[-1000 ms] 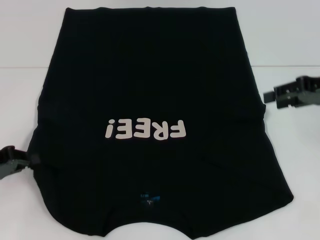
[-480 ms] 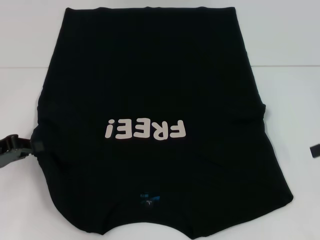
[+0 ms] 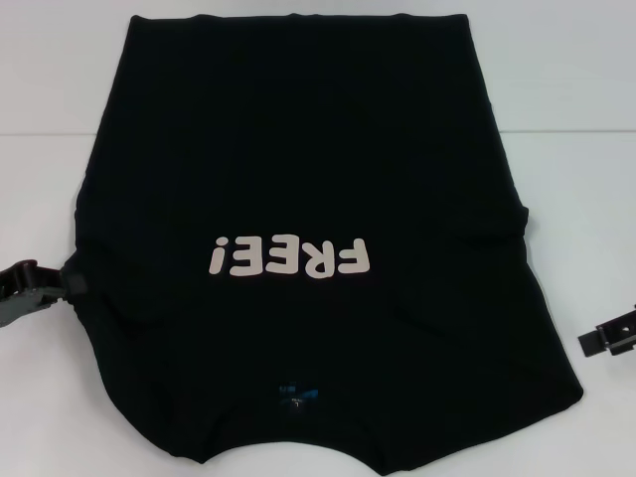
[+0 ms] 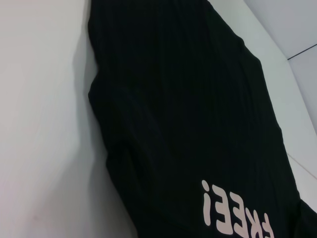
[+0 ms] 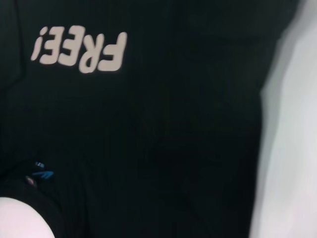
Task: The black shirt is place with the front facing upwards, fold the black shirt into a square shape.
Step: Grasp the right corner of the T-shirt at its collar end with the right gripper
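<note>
White table (image 3: 576, 89) bears the black shirt (image 3: 298, 149); right gripper (image 3: 608, 338) has moved lower, jaws unreadable.

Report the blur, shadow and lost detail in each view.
Head view: the black shirt is so dark its folds barely show, while the "FREE!" print stays crisp. Left wrist view: soft shadow on the table along the shirt's edge. Right wrist view: smeared, the shirt's edge blurred.

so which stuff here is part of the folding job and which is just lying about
Part of the job:
shirt, print up
left gripper, at the shirt's left edge
right gripper, off its right side

Just there:
table, only what the shirt lies on
</note>
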Available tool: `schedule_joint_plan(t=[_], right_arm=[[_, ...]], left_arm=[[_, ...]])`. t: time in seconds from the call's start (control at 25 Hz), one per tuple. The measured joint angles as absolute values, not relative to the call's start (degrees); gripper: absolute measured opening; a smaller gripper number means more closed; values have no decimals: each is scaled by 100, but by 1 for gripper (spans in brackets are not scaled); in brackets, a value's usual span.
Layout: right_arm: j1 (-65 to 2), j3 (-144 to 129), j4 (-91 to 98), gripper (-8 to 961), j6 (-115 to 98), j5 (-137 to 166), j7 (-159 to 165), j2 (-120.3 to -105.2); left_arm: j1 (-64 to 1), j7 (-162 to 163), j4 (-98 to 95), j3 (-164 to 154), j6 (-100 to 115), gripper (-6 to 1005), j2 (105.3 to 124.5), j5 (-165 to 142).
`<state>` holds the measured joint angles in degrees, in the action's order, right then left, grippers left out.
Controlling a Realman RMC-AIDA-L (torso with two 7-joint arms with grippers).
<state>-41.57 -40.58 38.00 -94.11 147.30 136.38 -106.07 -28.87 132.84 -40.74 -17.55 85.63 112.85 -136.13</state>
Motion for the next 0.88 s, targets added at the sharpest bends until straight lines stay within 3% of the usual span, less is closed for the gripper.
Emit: schedule_joint_plan(t=[0.88], right_arm=[[-4228,-4425,3778,580,-9077,15049,13758,-10941]], left_arm=[[-2936,13315,-4069,-1749,8490,33,11316,-13590]])
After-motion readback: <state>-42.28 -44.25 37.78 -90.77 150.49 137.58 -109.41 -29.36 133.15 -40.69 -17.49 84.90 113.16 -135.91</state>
